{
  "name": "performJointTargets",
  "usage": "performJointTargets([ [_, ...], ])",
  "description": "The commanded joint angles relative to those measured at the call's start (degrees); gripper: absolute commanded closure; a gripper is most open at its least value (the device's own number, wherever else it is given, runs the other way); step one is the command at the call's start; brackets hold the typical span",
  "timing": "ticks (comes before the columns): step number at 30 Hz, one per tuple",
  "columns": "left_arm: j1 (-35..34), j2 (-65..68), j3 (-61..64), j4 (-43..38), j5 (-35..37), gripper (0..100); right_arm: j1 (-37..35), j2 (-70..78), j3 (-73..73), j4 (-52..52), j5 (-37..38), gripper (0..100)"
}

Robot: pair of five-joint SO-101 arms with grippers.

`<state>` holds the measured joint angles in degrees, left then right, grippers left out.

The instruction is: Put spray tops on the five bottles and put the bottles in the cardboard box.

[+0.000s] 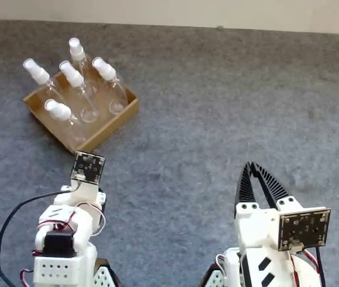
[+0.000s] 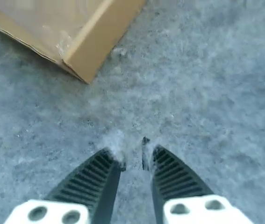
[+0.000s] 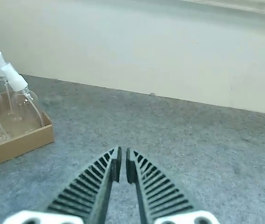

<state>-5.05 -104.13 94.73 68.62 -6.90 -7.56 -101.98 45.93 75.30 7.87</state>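
- Five clear bottles (image 1: 84,98) are seen standing upright inside the shallow brown cardboard box (image 1: 112,125), at the far left of the table in the high view.
- A white spray top (image 1: 72,74) is fitted on each of the five bottles; no loose tops or bottles are seen outside the box.
- The task is judged to be complete or very nearly so: the capping and the boxing both appear done, and nothing further to be moved can be made out.
- The bottles are packed close together, four towards the back of the box and one nearer its front corner.
- In the right wrist view, two capped bottles (image 3: 24,100) are seen at the end of the box (image 3: 17,142), with the edge of a third beside them.
- In the left wrist view, one corner of the box (image 2: 99,42) is shown just ahead of the left gripper (image 2: 132,158), whose jaws are parted narrowly and nothing is held.
- The right gripper (image 3: 122,163) is held well apart from the box, high over the table, with its jaws drawn together to a sliver and empty.
- The grey carpet-like table covering (image 1: 217,89) lies under everything, and a pale wall (image 3: 169,46) is seen behind.
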Motion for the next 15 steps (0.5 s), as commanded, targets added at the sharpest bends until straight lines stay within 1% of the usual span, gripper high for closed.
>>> performJointTargets([
  [1,0.7,-0.5,1.4,-1.2,0.7,100,0.5,0.0,-2.2,0.0,0.7,97.7],
  [9,0.9,-0.5,2.3,-0.6,0.7,100,0.4,0.0,-2.2,0.0,0.7,97.7],
  [10,0.7,-0.5,2.3,0.3,0.7,100,0.5,0.0,-2.1,0.0,0.7,97.7],
  [13,1.0,-0.5,2.3,6.4,0.5,99,0.5,0.0,-2.1,0.0,0.7,97.7],
  [15,0.8,-0.5,2.3,8.7,0.6,99,0.5,0.0,-2.1,0.0,0.7,97.7],
])
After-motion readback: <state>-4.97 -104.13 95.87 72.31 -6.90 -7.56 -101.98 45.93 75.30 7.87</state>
